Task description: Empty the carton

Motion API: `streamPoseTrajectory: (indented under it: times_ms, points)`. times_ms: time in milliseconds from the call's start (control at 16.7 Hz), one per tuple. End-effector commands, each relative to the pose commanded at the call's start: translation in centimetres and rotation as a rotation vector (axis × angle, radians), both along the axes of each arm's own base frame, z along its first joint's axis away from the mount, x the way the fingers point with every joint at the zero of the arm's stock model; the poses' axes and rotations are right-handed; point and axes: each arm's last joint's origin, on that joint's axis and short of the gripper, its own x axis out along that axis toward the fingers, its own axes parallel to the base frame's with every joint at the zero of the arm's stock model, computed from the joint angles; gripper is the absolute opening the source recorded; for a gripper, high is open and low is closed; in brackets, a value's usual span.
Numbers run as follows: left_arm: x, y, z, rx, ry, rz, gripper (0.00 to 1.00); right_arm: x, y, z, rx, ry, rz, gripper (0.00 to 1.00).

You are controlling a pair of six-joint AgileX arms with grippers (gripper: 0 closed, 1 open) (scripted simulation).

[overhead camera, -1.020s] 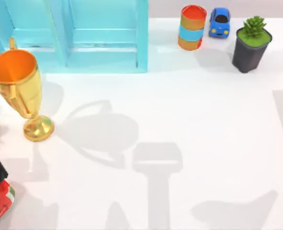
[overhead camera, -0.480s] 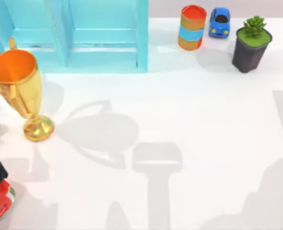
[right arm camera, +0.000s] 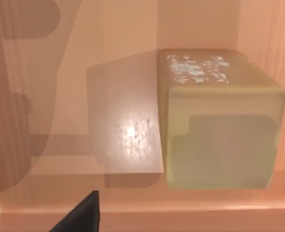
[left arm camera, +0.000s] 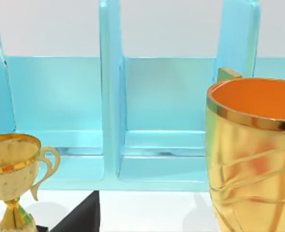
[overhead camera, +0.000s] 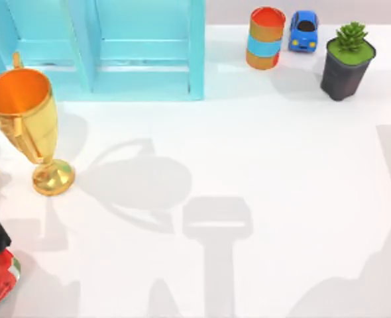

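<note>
close below right pincer, pale block (right arm camera: 220,125) on carton floor (right arm camera: 84,96), pincer state unclear

Gold trophy (overhead camera: 23,122), turquoise shelf (overhead camera: 116,50), blue car (overhead camera: 303,30), seemingly pale-yellow block (right arm camera: 220,125).

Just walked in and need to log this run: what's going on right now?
Nothing is being held yet. The right wrist view looks down into a wooden carton with a pale yellowish block inside, so the right arm seems poised over it. The left wrist view faces a gold trophy cup before the turquoise shelf. A can, toy car and potted plant stand at the table's back.
</note>
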Motion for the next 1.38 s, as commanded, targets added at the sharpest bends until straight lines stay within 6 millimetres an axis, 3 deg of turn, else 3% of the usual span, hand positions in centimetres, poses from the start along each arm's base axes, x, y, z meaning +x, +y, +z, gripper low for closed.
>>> streamPoseTrajectory:
  times_ms: [180, 660, 960, 1380]
  points:
    - [0.0, 0.0, 0.0, 0.000, 0.000, 0.000, 1.00, 0.1, -0.2, -1.3, 0.006, 0.009, -0.004, 1.00]
    - [0.0, 0.0, 0.0, 0.000, 0.000, 0.000, 1.00, 0.1, -0.3, -9.4, -0.001, -0.002, -0.003, 1.00]
    - [0.0, 0.0, 0.0, 0.000, 0.000, 0.000, 1.00, 0.0, -0.2, -10.0, 0.002, 0.002, -0.004, 1.00]
    - [0.0, 0.0, 0.0, 0.000, 0.000, 0.000, 1.00, 0.0, -0.2, -10.0, 0.002, 0.002, -0.004, 0.47]
